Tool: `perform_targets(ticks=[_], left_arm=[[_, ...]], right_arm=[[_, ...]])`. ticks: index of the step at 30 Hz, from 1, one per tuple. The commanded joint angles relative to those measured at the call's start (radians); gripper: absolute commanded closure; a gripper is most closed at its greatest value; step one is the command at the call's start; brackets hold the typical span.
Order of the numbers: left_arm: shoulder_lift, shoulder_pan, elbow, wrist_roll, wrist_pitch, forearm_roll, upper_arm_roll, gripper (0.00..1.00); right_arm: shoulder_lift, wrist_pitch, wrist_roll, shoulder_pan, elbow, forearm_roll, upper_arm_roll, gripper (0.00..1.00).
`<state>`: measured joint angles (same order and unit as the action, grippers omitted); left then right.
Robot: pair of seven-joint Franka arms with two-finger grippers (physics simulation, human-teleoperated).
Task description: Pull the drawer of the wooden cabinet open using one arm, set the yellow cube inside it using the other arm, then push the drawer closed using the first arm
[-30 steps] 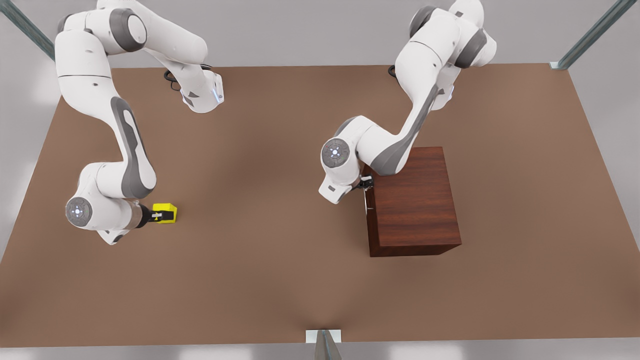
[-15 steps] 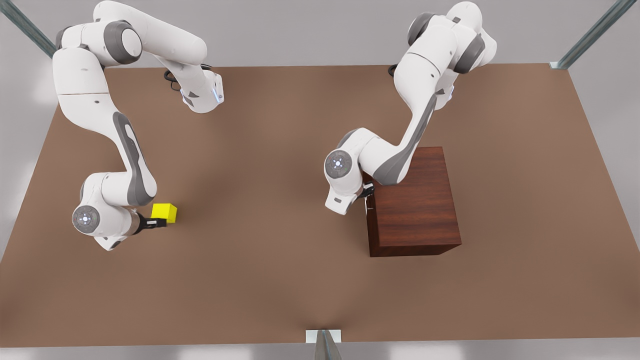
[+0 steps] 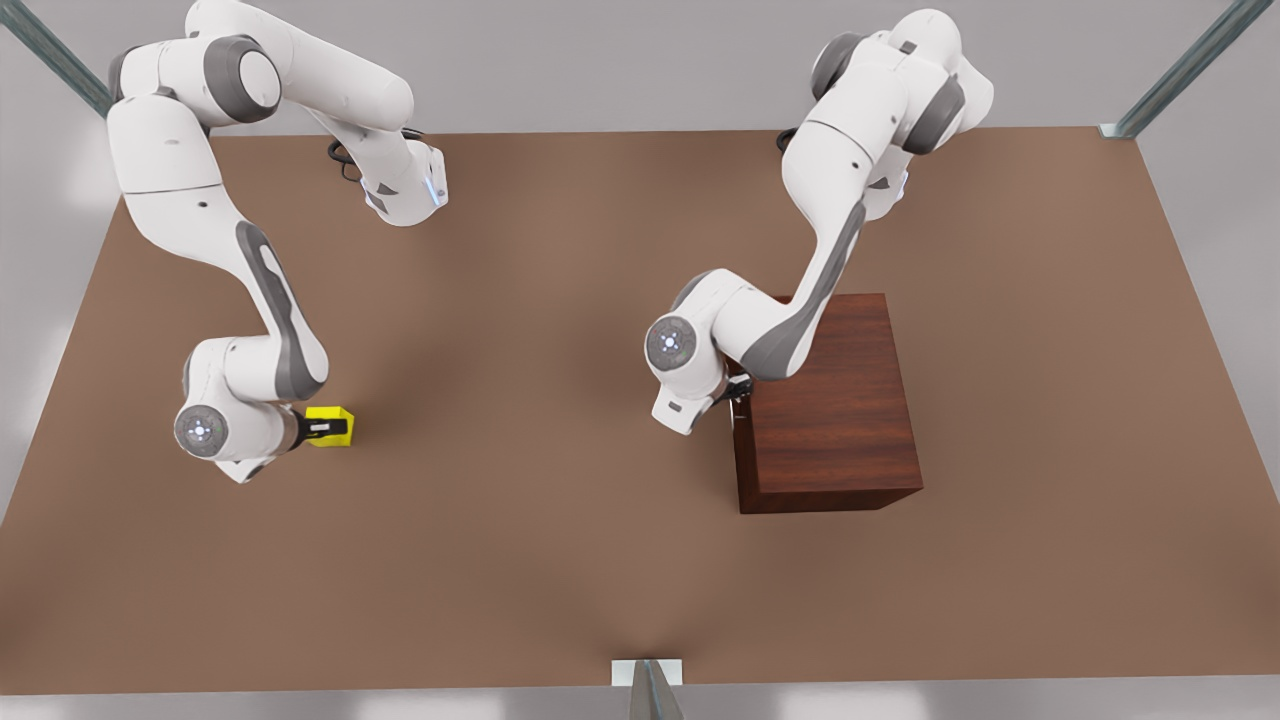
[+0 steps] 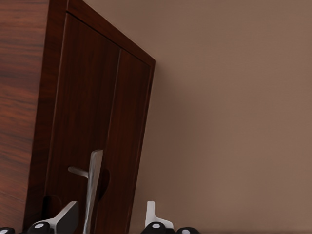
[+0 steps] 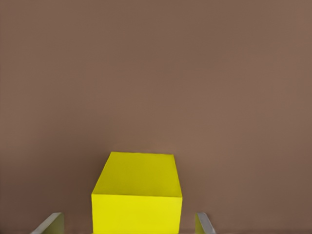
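1. The dark reddish-brown grained wooden cabinet (image 3: 825, 400) stands on the brown table (image 3: 520, 560) at the front view's right. Its drawer (image 4: 95, 146) sits flush in the cabinet face, so it is not yet pulled out.
2. The left pincer (image 4: 107, 225) is at the cabinet's front, at the side of the cabinet toward the table's middle in the front view (image 3: 737, 392). Its fingers are spread, one on each side of the thin silver bar handle (image 4: 92, 187), with a gap showing; it grips nothing. Judgement: they straddle the bar so that closing gives a hold for the pull.
3. The small bright yellow cube (image 3: 331, 425) rests on the table at the front view's left, well apart from the cabinet.
4. The right pincer (image 5: 129, 229) is low at the cube, fingers wide open with one on each side of it and clear of its faces. In the front view a dark finger (image 3: 330, 430) lies across the cube's top. Judgement: positioned for a grasp, not yet closed.
5. Step in hand, as I judge it: both arms set up, with drawer-opening due first.
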<state>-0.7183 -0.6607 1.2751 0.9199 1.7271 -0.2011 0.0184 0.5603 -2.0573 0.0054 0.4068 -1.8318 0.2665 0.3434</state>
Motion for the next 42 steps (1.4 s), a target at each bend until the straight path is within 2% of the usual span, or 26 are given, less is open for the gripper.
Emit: perform_targets(ticks=[1,4,8,9,16,25,26,31,36,39,42], left_arm=[[-0.001,0.0,0.0,-0.058,0.0,-0.001,0.0,0.27],[-0.009,-0.004,0.0,-0.058,0.002,-0.003,0.0,0.3],[-0.01,-0.007,-0.002,-0.049,0.002,-0.001,0.005,0.3],[-0.01,-0.011,-0.003,-0.045,0.003,-0.001,0.005,0.3],[-0.016,-0.045,-0.022,-0.038,0.023,0.0,0.009,0.32],[-0.072,-0.056,-0.111,-0.041,0.071,-0.001,0.011,0.32],[-0.073,-0.057,-0.118,-0.041,0.071,-0.001,0.011,0.32],[-0.073,-0.074,-0.134,-0.039,0.063,-0.003,0.012,0.32],[-0.098,-0.096,-0.192,-0.038,0.069,-0.001,0.012,0.32],[-0.105,-0.105,-0.235,0.02,0.06,0.002,0.044,0.32],[-0.058,-0.079,-0.353,0.091,-0.098,0.11,0.072,0.32]], right_arm=[[0.009,-0.026,0.031,0.0,-0.003,-0.001,0.0,0.0],[0.018,-0.127,0.024,0.024,-0.08,0.0,-0.001,0.0],[0.018,-0.125,0.025,0.024,-0.084,0.016,-0.001,0.0],[0.02,-0.132,0.027,0.021,-0.083,0.017,-0.001,0.09],[0.026,-0.162,0.028,0.021,-0.078,0.045,-0.001,0.38],[-0.063,-0.147,0.028,0.026,-0.061,0.04,0.032,0.38],[-0.068,-0.067,0.03,0.026,-0.007,0.037,0.051,0.38],[-0.105,0.065,0.033,0.026,0.101,-0.015,0.117,0.38],[-0.138,0.14,0.048,0.026,0.147,-0.073,0.161,0.38],[-0.155,0.183,0.076,0.027,0.169,-0.073,0.207,0.38],[-0.157,0.269,0.215,0.027,0.243,-0.073,0.316,0.38]])
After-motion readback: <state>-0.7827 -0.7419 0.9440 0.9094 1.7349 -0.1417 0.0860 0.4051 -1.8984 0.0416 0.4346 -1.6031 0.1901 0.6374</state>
